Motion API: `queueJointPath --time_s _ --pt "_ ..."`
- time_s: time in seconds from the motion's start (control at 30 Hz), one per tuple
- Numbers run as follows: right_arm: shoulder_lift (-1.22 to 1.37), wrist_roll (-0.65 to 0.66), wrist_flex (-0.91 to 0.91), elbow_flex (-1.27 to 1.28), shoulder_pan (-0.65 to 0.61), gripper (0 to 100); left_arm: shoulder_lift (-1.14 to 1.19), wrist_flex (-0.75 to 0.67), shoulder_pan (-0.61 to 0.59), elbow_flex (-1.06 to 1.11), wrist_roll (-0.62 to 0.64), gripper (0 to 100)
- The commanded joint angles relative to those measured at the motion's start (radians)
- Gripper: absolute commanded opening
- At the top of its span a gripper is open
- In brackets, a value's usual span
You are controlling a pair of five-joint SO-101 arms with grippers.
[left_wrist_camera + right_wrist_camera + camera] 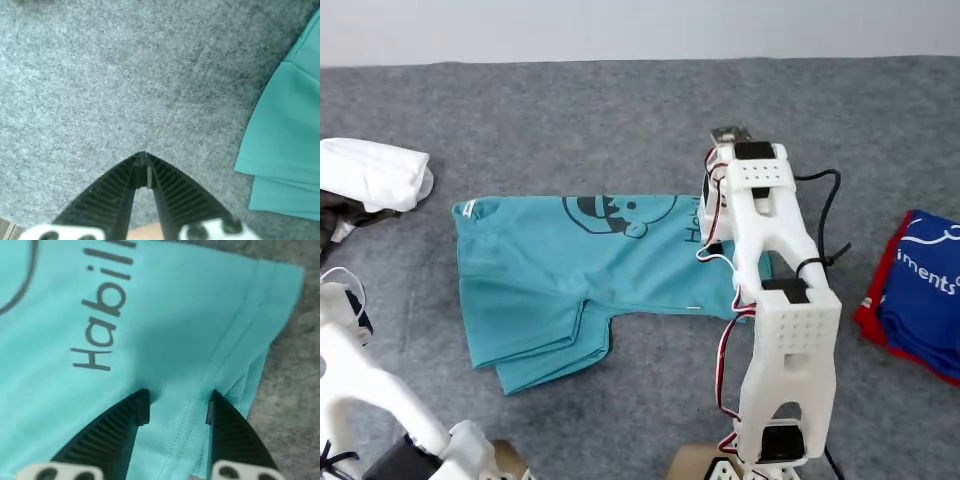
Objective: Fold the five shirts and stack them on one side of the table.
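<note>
A teal shirt (580,270) with a dark print lies partly folded in the middle of the grey table, one sleeve doubled under at its near left. My right gripper (177,407) stands open right over the shirt's (150,315) right hem, its black fingertips on either side of a stitched seam. In the high view the right arm (765,260) stretches over that end of the shirt. My left gripper (145,172) is shut with nothing in it, low over bare grey felt beside the shirt's folded edge (285,150). The left arm (360,390) sits at the near left.
A folded white shirt (375,172) lies on a dark garment (345,215) at the far left. A blue shirt over a red one (920,290) lies at the right edge. The grey felt table (570,120) is bare behind the teal shirt.
</note>
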Motion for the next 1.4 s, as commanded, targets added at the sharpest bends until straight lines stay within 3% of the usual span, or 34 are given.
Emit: queueJointPath --time_s 0.0,0.37,0.57,1.1,1.37 --pt "0.013 -0.009 -0.01 -0.052 0.025 18.4 -0.023 -0.005 -0.002 -0.005 0.006 0" --pt "-0.071 -0.009 -0.01 -0.052 0.021 17.7 -0.023 -0.005 0.002 0.01 0.006 0" --pt "-0.071 -0.009 -0.01 -0.052 0.027 6.1 -0.023 -0.005 0.002 0.016 0.006 0" --pt "-0.079 -0.003 -0.01 -0.071 0.03 5.3 -0.028 -0.002 0.002 0.016 0.006 0" --pt "-0.071 0.031 -0.005 -0.221 0.114 2.0 -0.028 -0.002 0.002 0.016 0.005 0"
